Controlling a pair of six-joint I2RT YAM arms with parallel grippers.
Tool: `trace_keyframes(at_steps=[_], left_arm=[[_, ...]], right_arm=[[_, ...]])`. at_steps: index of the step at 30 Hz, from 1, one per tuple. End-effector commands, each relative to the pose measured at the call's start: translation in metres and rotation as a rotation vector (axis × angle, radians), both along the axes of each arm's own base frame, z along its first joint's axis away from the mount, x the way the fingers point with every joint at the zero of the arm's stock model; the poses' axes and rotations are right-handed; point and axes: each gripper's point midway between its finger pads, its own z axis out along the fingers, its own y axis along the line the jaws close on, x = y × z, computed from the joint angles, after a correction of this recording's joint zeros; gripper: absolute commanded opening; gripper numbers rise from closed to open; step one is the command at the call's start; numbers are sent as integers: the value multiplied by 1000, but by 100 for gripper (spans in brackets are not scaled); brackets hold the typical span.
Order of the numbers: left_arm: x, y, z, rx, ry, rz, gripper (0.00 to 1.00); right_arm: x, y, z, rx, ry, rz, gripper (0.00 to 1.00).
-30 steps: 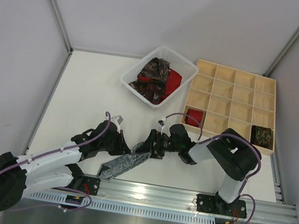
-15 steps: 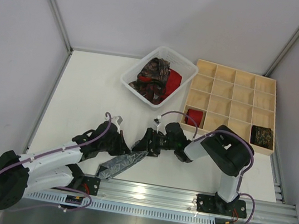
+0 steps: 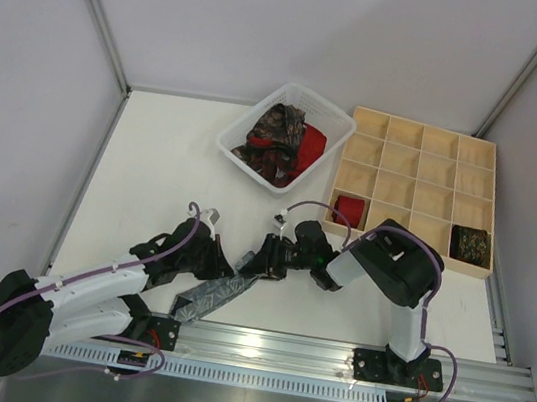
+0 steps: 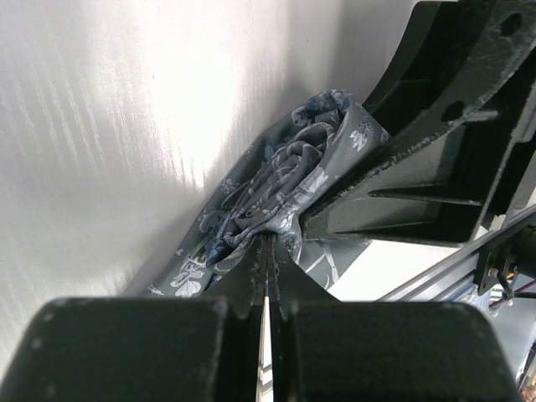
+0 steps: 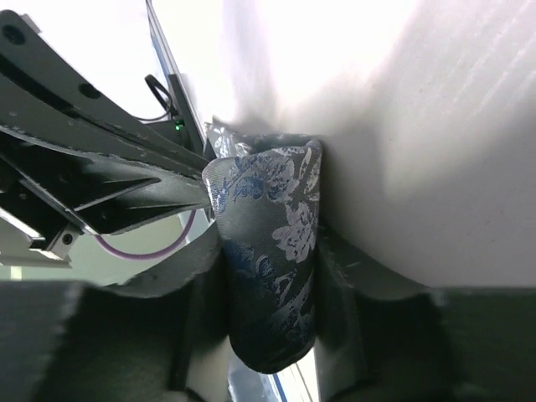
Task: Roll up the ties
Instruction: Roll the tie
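- The grey tie [image 3: 214, 294] lies on the white table [image 3: 151, 173], to the left of the wooden tray [image 3: 426, 126] and nearer to the arms than it. It runs slanted from the metal rail at the front up toward the two pincers.
- The upper end of this tie is wound into a small roll. The rest is a flat loose strip.
- The left pincer [image 3: 229, 264] is closed. In its own camera the fingertips press together and the bunched fabric is pinched at their tips.
- The right pincer [image 3: 258, 260] comes from the tray side and meets the left one over the roll. In its own camera the roll sits between the two fingers [image 5: 347, 335], which lie against its sides, so it grips the roll.
- In the tray, a red roll [image 3: 348, 210] sits in the near-left compartment and a dark patterned roll [image 3: 469, 243] in the near-right one.
- Left of the tray, just beside its far corner, stands a white basket [image 3: 248, 168]. It holds a heap of loose ties [image 3: 277, 142], dark patterned and red.
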Motion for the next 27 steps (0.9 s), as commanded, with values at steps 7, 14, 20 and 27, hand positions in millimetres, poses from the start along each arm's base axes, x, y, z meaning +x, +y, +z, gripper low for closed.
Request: trace_keyframes(at_steps=[7, 14, 20, 27], left_arm=[[7, 0, 7, -1, -37, 4, 1], [12, 4, 30, 7, -74, 27, 0], [12, 6, 32, 7, -67, 42, 0], [6, -5, 15, -32, -25, 5, 1]], right_arm=[[-1, -7, -23, -49, 14, 6, 8], [7, -24, -19, -163, -52, -40, 0], [24, -76, -18, -493, -221, -104, 0], [41, -144, -4, -926, -452, -191, 0]])
